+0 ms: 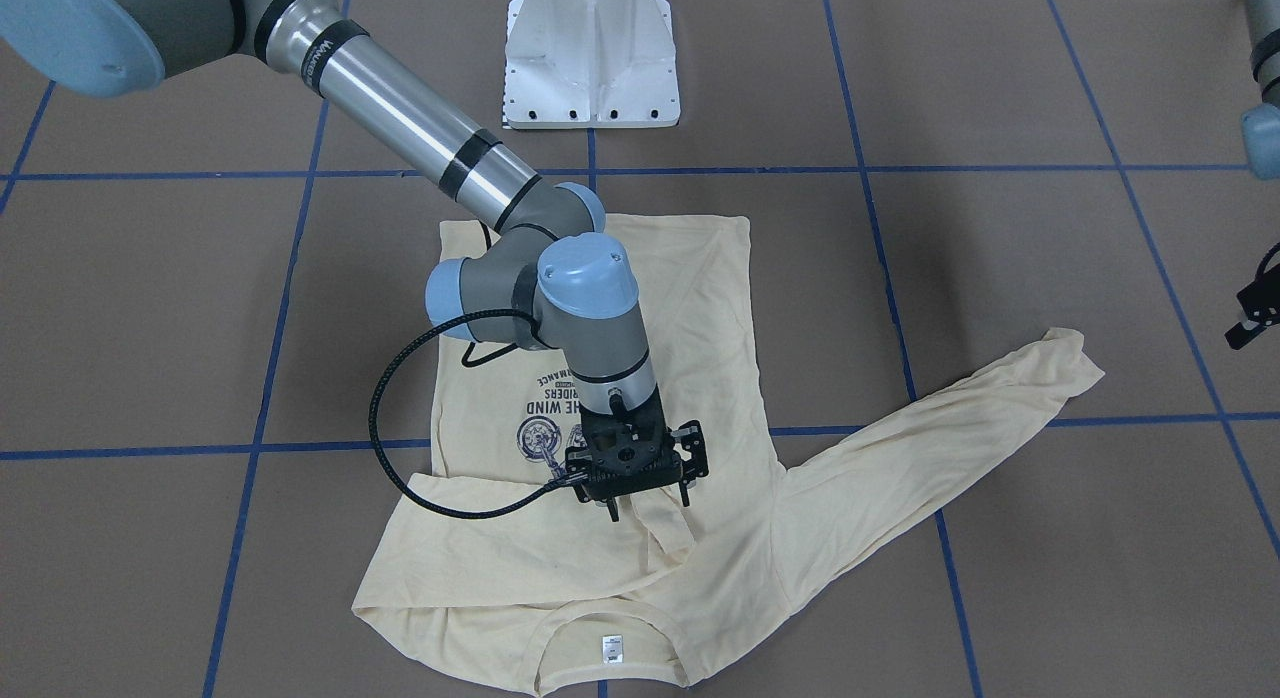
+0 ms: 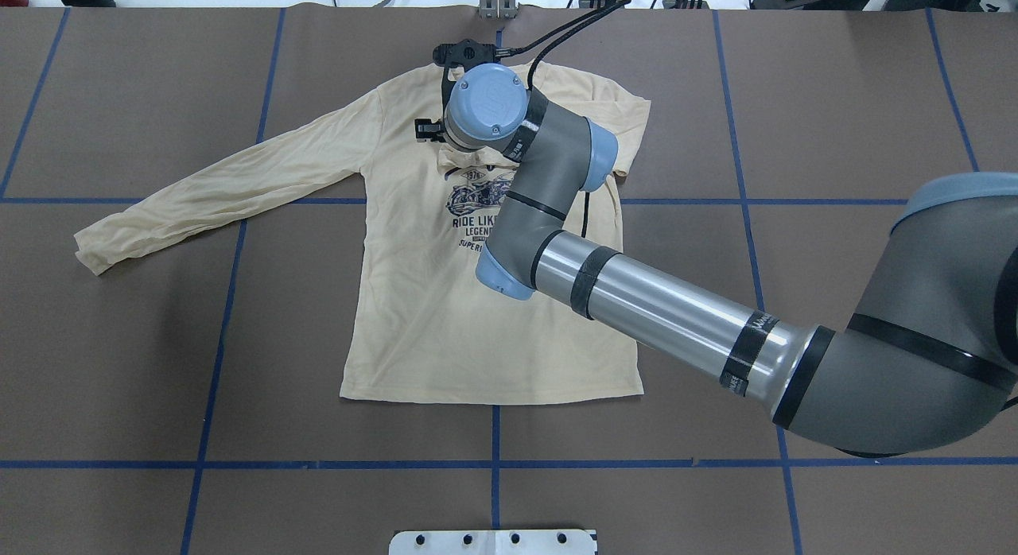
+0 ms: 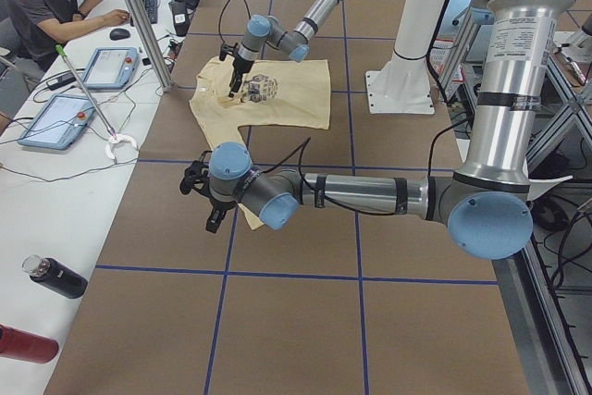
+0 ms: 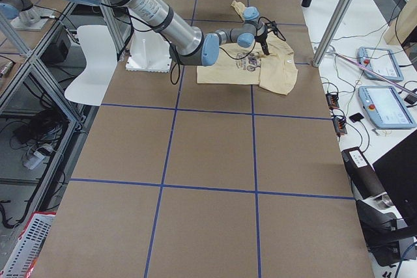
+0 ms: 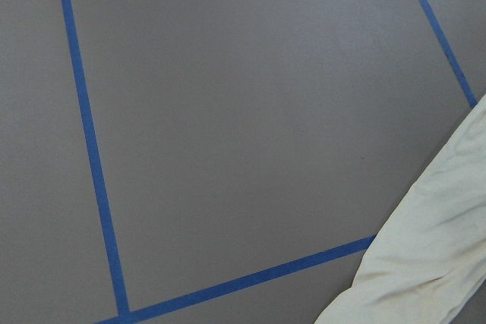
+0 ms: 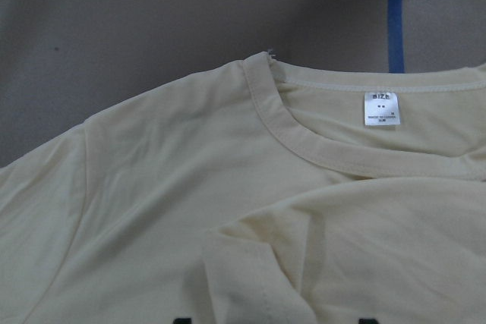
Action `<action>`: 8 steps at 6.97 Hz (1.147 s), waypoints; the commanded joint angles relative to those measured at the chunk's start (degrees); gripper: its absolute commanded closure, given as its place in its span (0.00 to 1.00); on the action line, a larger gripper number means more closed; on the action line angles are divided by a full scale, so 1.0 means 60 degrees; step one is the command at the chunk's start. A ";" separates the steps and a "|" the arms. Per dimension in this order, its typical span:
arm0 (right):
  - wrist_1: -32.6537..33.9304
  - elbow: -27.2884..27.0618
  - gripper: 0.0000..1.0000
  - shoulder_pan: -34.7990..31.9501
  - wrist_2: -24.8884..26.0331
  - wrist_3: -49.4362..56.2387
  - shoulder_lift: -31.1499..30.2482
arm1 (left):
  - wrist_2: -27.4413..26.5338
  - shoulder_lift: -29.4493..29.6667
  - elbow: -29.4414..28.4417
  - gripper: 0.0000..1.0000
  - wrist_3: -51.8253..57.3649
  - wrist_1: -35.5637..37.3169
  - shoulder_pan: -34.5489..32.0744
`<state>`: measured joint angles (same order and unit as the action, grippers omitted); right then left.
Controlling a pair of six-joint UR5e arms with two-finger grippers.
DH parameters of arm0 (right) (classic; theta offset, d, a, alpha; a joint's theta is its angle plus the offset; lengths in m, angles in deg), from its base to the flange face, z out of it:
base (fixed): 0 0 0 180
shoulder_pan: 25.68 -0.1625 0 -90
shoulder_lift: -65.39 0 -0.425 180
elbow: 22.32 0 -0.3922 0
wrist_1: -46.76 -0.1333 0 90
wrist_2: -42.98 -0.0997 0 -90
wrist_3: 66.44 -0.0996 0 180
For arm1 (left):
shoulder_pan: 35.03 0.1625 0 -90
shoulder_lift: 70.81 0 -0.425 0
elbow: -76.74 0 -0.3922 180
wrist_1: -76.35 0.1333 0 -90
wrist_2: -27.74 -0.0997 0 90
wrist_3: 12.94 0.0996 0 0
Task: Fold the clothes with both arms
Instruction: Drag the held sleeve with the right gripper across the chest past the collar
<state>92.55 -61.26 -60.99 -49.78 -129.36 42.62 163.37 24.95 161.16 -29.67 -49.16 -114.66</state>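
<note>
Lower centre, the right gripper (image 1: 650, 503) hovers, jaws spread, over the limp, light shirt (image 1: 700, 308) — best pinched at cuff or hem; left gripper (image 1: 1258, 310): jaws wide open.

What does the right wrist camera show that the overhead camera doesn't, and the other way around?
Only the right wrist view shows the white neck tag inside the collar; overhead, the right arm hides it. Only the overhead view shows the right arm, the navy print and one sleeve stretched flat to the robot's left. Both show the cream shirt on the brown table with blue tape lines.
</note>
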 commanded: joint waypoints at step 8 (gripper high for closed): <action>0.0013 0.0323 1.00 0.0127 -0.0082 0.0204 0.0485 | 0.0011 0.0050 -0.0096 0.00 0.0005 0.0000 0.0000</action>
<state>92.60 -59.28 -60.50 -50.24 -128.14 45.08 163.40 25.23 160.67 -29.60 -49.16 -114.65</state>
